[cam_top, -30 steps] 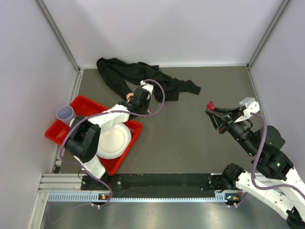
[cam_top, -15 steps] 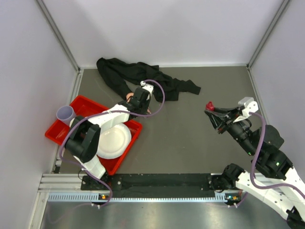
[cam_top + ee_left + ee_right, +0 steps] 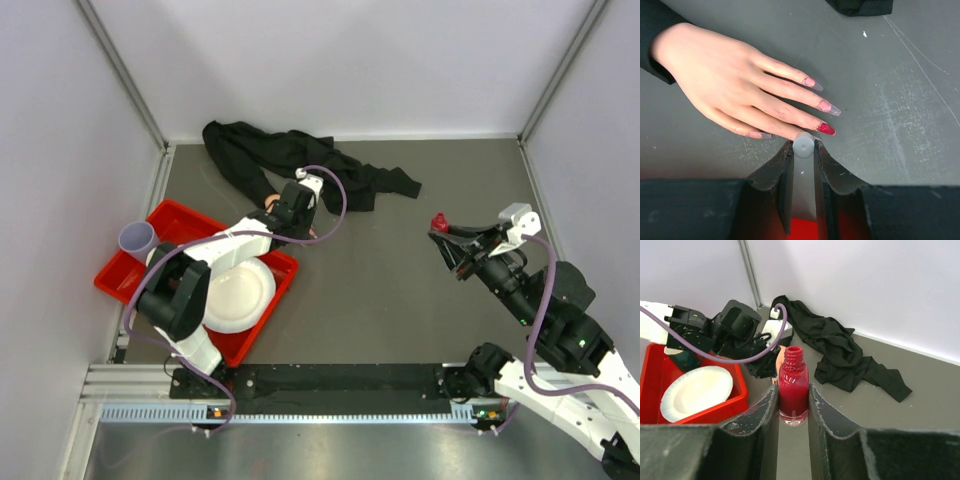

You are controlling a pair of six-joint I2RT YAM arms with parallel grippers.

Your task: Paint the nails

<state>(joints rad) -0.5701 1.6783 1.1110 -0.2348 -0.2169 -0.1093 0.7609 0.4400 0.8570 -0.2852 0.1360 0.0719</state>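
Observation:
A pale mannequin hand (image 3: 725, 82) with a black sleeve (image 3: 655, 40) lies flat on the grey table. One nail (image 3: 826, 129) is dark red; the other nails (image 3: 830, 107) look clear. My left gripper (image 3: 803, 146) is shut on a pale grey cap (image 3: 803, 144), seen end-on, right over the fingers near the red nail; any brush under it is hidden. In the top view the left gripper (image 3: 297, 207) covers the hand. My right gripper (image 3: 792, 405) is shut on an open red polish bottle (image 3: 793, 385), held upright above the table at the right (image 3: 440, 222).
Black fabric (image 3: 300, 160) sprawls across the far side of the table. A red tray (image 3: 180, 222) with a white plate (image 3: 238, 293) and a pale purple cup (image 3: 137, 238) stands at the left. Walls close in the left, far and right sides.
The right gripper with the bottle has barely moved. The left arm has not visibly moved.

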